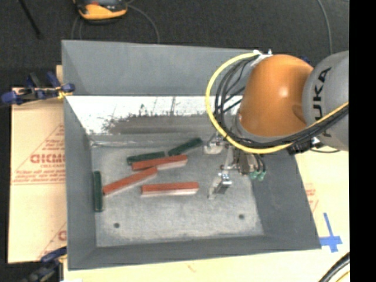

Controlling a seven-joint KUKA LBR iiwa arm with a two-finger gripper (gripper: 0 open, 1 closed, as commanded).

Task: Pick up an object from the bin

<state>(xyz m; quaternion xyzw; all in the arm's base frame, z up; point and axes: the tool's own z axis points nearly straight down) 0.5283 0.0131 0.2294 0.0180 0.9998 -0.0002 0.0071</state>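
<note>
The arm's two-finger gripper (218, 187) hangs low inside the grey metal bin (176, 222), beneath the rounded orange wrist cover (273, 96). Whether it is spread or pressed together cannot be told from here. Just beside it, on the side away from the arm, lies a short flat red-brown bar (170, 188); its near end is close to the gripper but apart from it. Beyond that, a long slanted red-brown bar (130, 181) lies on the floor, with a third red-brown bar (160, 164) behind it. Next come a dark green flat stick (145, 157) and a slanted dark green stick (185, 147) nearer the back wall. Farthest from the gripper, an end-on dark green stick (97, 191) lies along the opposite wall.
</note>
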